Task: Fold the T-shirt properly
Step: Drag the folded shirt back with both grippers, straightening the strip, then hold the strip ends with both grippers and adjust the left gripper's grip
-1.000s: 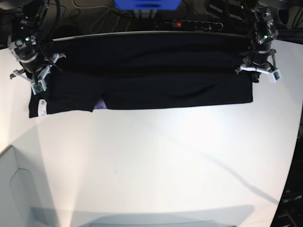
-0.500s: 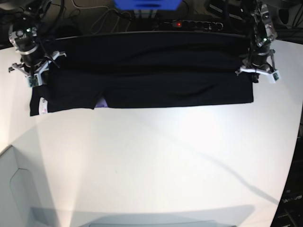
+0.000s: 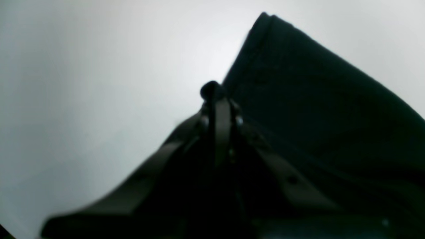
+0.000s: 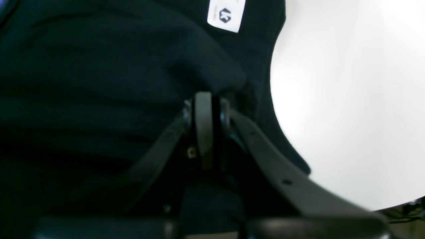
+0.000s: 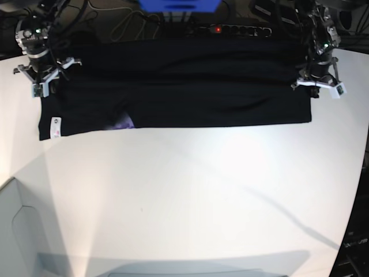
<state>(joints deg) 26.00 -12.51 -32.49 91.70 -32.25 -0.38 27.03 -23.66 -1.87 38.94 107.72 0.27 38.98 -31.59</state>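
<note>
A white table point(image 5: 184, 196) fills most of the frame. A black T-shirt point(image 5: 184, 86) lies flat across its top edge, a small white tag point(image 5: 55, 122) at its lower left corner.

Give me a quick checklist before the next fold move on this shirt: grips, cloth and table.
1. Left gripper shut on the T-shirt: ok, jaws closed at the cloth edge.
2. Right gripper shut on the T-shirt: ok, black cloth bunched at the closed jaws.
3. Cloth stretched evenly between the two arms: ok in the base view.
4. Near hem straight: not ok, a purple bit of print peeks out at a wavy stretch.
5. White tag lying flat: ok.
6. Table in front bare for the fold: ok.
</note>
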